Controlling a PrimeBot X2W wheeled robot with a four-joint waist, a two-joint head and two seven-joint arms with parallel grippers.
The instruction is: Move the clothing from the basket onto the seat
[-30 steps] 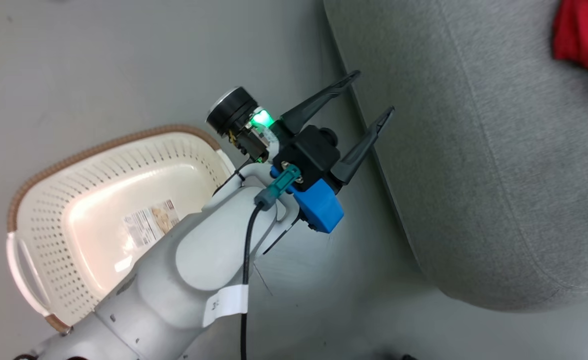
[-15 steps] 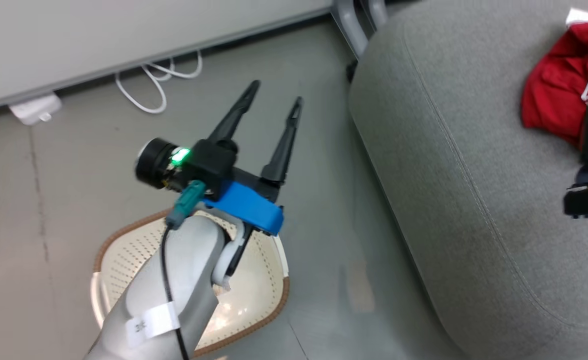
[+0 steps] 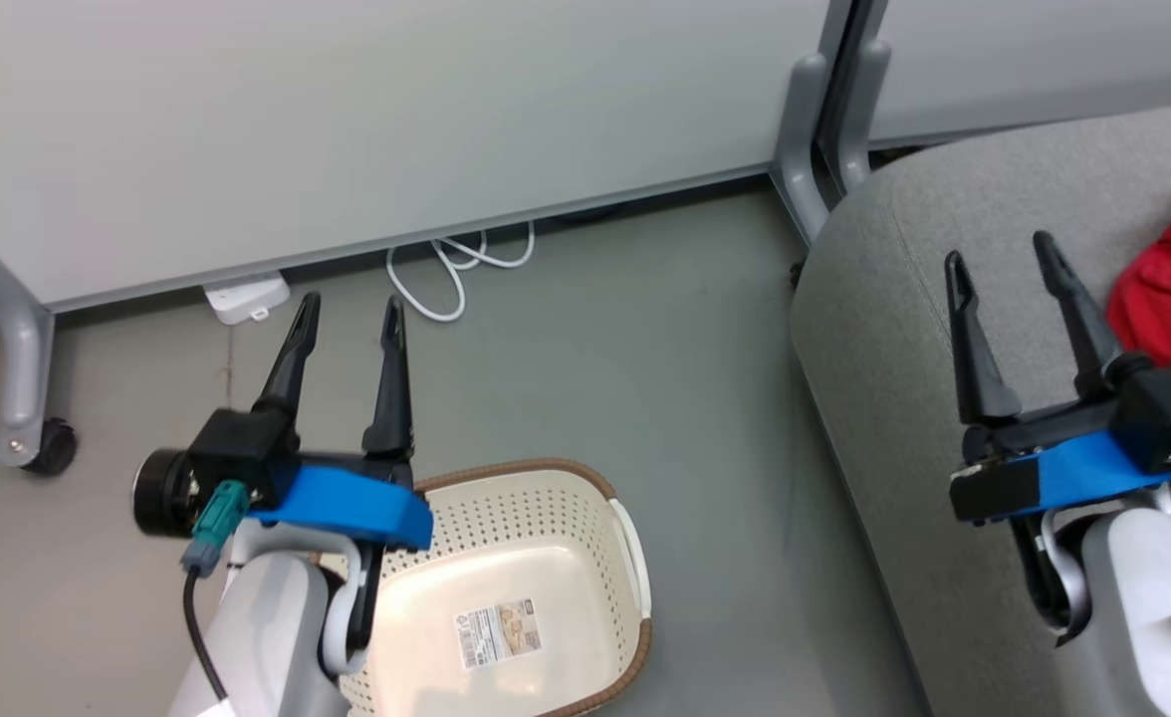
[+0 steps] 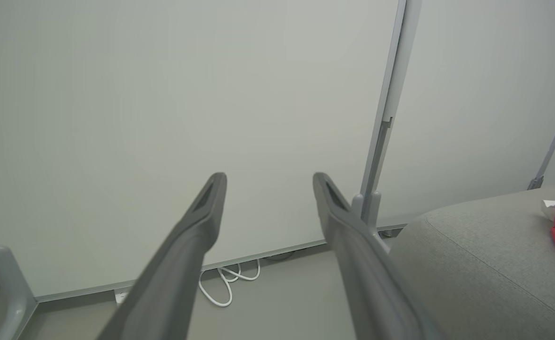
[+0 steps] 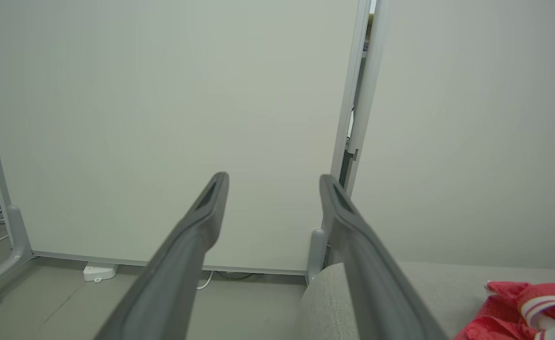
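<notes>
Two open grippers and a bare basket tell you most of it. Nearest you, the basket [image 3: 546,503] sits on the floor with nothing red in the part you can see. Your left forearm covers its near-left corner, so I would not swear to that corner. The paper label [image 3: 499,630] stuck to its bottom carries dark print and a small picture, too small to read, and I find no other brand or writing. Over the basket's far-left corner your left gripper [image 3: 351,301] hangs with its fingers spread wide and nothing between them. Your right gripper [image 3: 999,249] hangs over the seat [image 3: 894,329] near its left edge, just as wide and just as bare. The clothing [image 3: 1168,299] lies bunched on the seat beyond and to the right of that gripper, well in from the seat's left edge and rounded corner. By my judgement the transfer looks done, so the step in hand is a check. Draw the left arm aside to see the whole basket bottom, and keep the right fingers clear of the fabric so nothing snags and slides off the cushion. Farther off, a white cable [image 3: 456,264] loops on the floor at the foot of the pale partition [image 3: 347,119].
</notes>
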